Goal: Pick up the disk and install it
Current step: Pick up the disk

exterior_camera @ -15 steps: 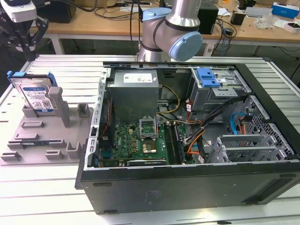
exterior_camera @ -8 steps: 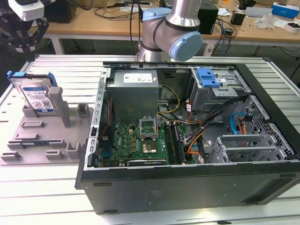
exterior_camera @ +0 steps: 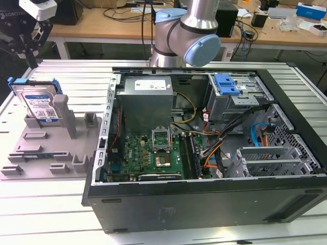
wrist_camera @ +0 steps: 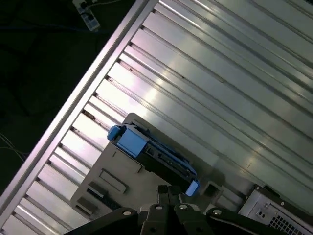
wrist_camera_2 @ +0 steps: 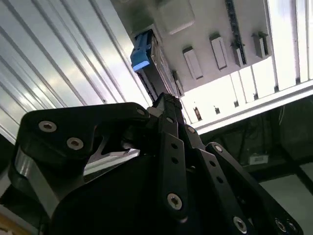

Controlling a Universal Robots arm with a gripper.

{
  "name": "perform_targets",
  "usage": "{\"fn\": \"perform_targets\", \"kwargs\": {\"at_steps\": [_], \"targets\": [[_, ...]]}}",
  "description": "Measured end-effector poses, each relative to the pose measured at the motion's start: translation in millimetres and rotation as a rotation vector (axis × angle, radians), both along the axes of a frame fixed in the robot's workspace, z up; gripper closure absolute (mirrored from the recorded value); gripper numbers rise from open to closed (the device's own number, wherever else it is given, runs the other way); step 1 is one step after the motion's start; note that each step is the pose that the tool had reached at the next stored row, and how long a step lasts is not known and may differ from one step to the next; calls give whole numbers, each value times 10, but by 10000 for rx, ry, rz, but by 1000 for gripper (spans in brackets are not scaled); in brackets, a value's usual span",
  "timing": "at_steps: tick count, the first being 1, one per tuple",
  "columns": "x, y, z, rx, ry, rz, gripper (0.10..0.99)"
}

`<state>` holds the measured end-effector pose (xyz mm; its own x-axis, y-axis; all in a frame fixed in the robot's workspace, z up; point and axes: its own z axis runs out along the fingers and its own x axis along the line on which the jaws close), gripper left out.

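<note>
The disk (exterior_camera: 40, 103), silver with a white-and-blue label in a blue carrier, leans upright in a grey holder (exterior_camera: 46, 150) at the exterior view's left. My gripper (exterior_camera: 29, 53) hangs above it, apart from it, with nothing held. In the first wrist view the disk (wrist_camera: 157, 155) is seen edge-on just beyond the gripper (wrist_camera: 168, 192), whose two fingertips stand close together. The second wrist view shows the disk's (wrist_camera_2: 150, 66) blue end ahead of the gripper (wrist_camera_2: 167, 101).
An open computer case (exterior_camera: 204, 198) lies at the centre, with its motherboard, power supply and cables exposed. A drive cage with a blue latch (exterior_camera: 226, 84) sits at its far right. The ribbed metal table (exterior_camera: 61, 71) surrounds the holder. Desks with clutter stand behind.
</note>
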<state>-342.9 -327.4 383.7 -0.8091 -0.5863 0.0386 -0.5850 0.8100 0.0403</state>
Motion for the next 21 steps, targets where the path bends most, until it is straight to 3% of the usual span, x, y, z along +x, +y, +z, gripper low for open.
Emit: {"fn": "perform_targets", "kwargs": {"at_steps": [6, 16, 21], "targets": [[0, 0, -18, 0, 0, 2066, 980], [0, 0, -42, -1, 2, 4616, 980], [0, 0, -58, -11, -38, 5701, 980]]}}
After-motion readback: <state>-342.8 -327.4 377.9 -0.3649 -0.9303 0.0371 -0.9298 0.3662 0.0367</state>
